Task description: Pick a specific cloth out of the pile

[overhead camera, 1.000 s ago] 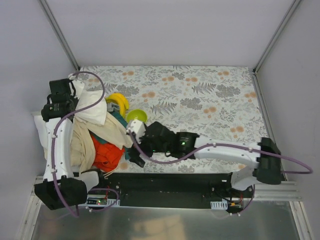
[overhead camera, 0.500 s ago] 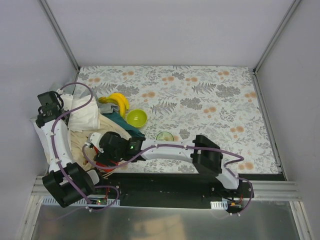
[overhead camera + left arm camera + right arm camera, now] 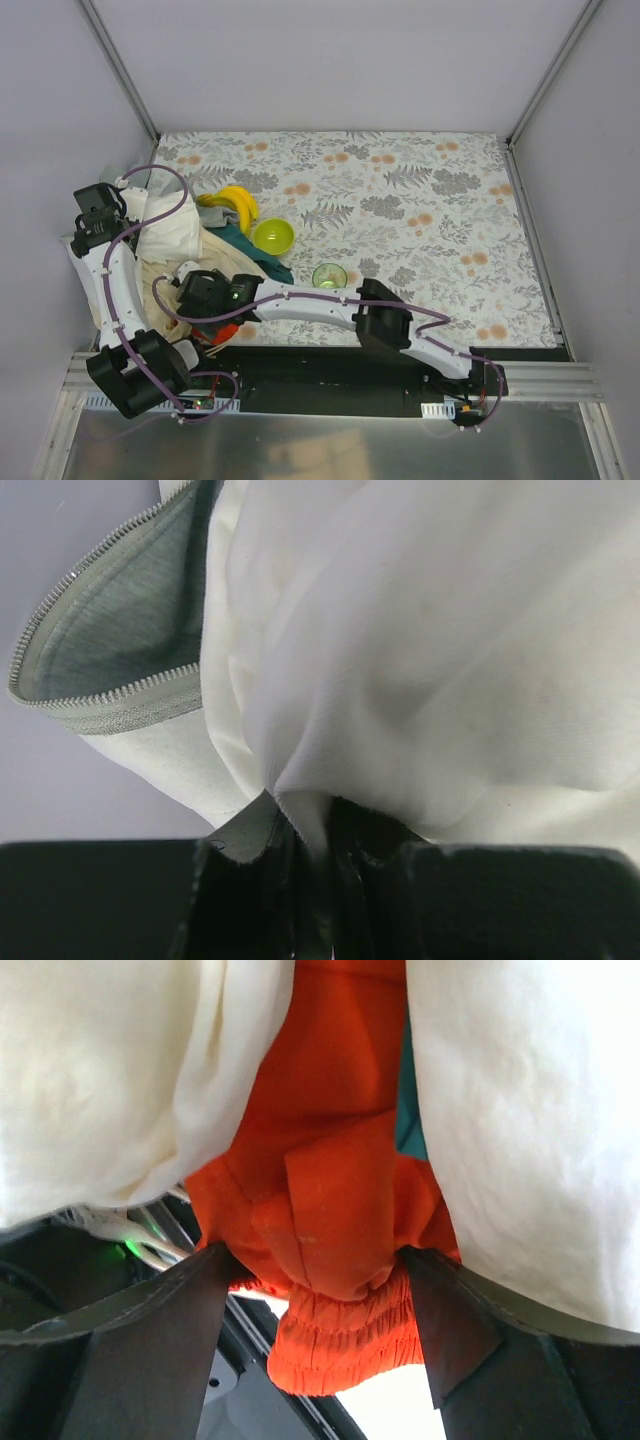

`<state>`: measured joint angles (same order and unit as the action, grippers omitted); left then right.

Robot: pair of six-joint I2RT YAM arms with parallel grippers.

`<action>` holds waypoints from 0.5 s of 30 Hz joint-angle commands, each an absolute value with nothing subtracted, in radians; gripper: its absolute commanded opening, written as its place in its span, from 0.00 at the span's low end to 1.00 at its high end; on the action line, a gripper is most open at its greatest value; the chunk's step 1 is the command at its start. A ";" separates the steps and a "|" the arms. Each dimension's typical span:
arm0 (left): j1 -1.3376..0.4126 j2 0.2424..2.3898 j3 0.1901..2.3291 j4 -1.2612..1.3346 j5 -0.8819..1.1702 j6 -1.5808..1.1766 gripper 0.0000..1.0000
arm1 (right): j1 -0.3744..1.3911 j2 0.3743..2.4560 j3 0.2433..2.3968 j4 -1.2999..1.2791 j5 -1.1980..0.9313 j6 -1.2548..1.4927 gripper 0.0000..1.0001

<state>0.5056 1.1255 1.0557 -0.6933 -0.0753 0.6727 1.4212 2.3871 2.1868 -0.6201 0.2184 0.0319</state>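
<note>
Right gripper (image 3: 315, 1260) is open around the cloth (image 3: 330, 1150), soft and likely light, at its gathered hem (image 3: 345, 1335); left gripper (image 3: 315, 855) clamps cream fabric (image 3: 430, 660).

The bright orange-red soft fabric cloth (image 3: 335, 1190) showed plain, unpatterned colour. The heaped pile of soft cloths (image 3: 175, 232) was mostly cream-white, with a dark teal piece (image 3: 240, 242) and grey zip-edged fabric (image 3: 120, 610). The surface (image 3: 430, 200) carried grey leaves and orange flowers on white.
</note>
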 commanded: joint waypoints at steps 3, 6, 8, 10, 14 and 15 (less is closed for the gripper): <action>0.518 1.114 1.086 -0.713 -0.034 0.675 0.00 | 1.416 2.572 2.479 -0.879 0.284 0.138 0.67; 0.518 1.094 1.071 -0.721 -0.031 0.681 0.00 | 1.401 2.525 2.401 -0.836 0.253 0.153 0.14; 0.518 1.085 1.065 -0.729 -0.032 0.684 0.00 | 1.394 2.459 2.315 -0.773 0.215 0.149 0.00; 0.518 1.078 1.062 -0.732 -0.038 0.687 0.00 | 1.394 2.384 2.238 -0.715 0.158 0.109 0.00; 0.518 1.078 1.068 -0.742 -0.046 0.687 0.00 | 1.394 2.188 2.223 -0.657 -0.053 0.051 0.00; 0.518 1.077 1.071 -0.745 -0.046 0.689 0.00 | 1.394 2.145 2.229 -0.643 -0.098 0.040 0.00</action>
